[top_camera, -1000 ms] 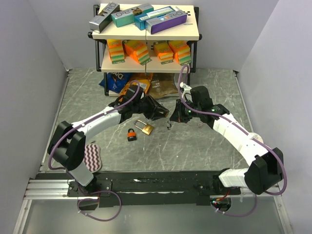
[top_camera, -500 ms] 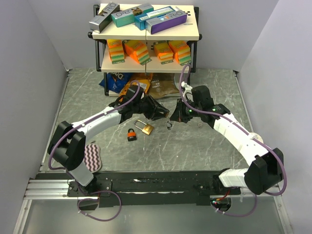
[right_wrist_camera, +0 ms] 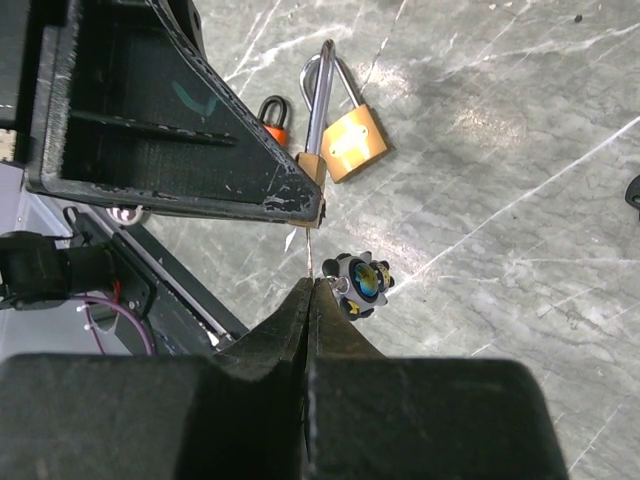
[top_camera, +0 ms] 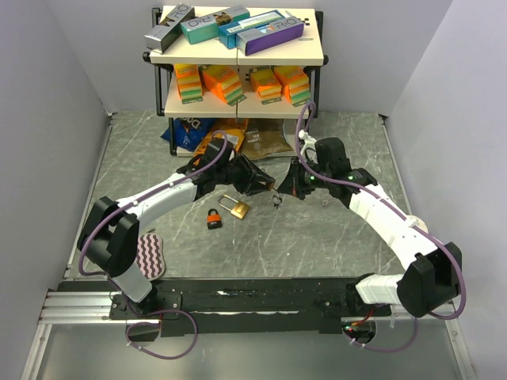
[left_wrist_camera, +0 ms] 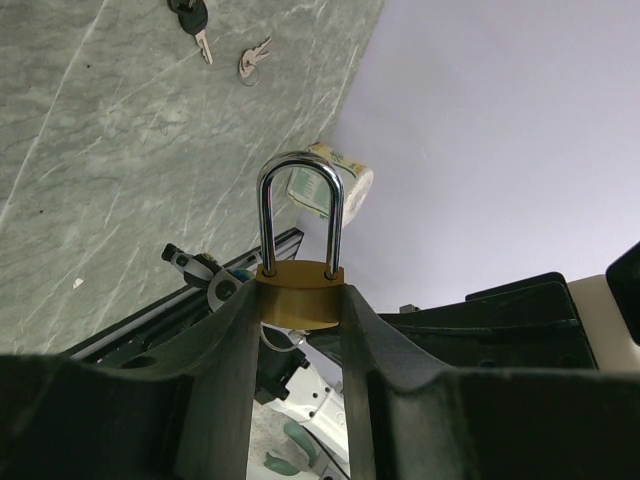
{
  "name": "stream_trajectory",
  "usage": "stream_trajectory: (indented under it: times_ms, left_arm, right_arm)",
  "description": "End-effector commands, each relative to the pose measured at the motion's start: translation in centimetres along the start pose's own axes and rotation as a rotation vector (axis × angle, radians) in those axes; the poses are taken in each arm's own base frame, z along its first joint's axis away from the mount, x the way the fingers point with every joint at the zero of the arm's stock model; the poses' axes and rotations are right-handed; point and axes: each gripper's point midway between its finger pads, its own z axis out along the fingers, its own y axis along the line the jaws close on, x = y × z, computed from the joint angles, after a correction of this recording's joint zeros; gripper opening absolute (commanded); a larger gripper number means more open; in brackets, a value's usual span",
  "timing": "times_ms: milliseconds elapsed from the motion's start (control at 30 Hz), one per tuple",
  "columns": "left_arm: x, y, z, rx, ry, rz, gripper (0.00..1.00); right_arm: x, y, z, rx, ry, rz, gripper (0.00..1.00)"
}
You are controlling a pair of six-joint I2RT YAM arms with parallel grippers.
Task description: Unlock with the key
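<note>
pinching a brass padlock (left_wrist_camera: 300,300) by its body, the left gripper (top_camera: 265,184) holds it above the table. the right gripper (right_wrist_camera: 308,290), pressed together on the key (right_wrist_camera: 310,250), points it at that padlock's underside. a second brass padlock (top_camera: 237,208) and an orange lock (top_camera: 214,219) lie near it on the table.

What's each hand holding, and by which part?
Left hand: brass padlock, clamped by its body, shackle sticking out free. Right hand: key, pinched at its head end, blade pointing at the padlock.
</note>
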Motion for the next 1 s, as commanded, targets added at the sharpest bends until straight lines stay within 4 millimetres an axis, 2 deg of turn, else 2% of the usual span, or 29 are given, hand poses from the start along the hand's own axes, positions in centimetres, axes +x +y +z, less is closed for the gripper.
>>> stream_trajectory:
  times_ms: [0,300,567,967]
  left_arm:
    - [1.6,-2.8,-0.6,0.078,0.055,0.033,0.01]
    - [1.6,-2.9,-0.3,0.075,0.057,0.034,0.01]
    - [1.4,-3.8,-0.6,0.097,0.043,0.025,0.01]
    - [1.5,-4.0,-0.5,0.111,0.054,0.006,0.01]
  right_arm:
    - [-2.9,1.5,-1.3,-0.045,-0.113,-0.044,0.00]
    - [-3.0,1.7,-1.4,-0.053,-0.123,-0.051,0.00]
    - [-1.9,0.7,-0.6,-0.024,-0.118,-0.084,0.00]
    - [-2.3,1.7,0.4,-0.033,-0.114,-0.144,0.00]
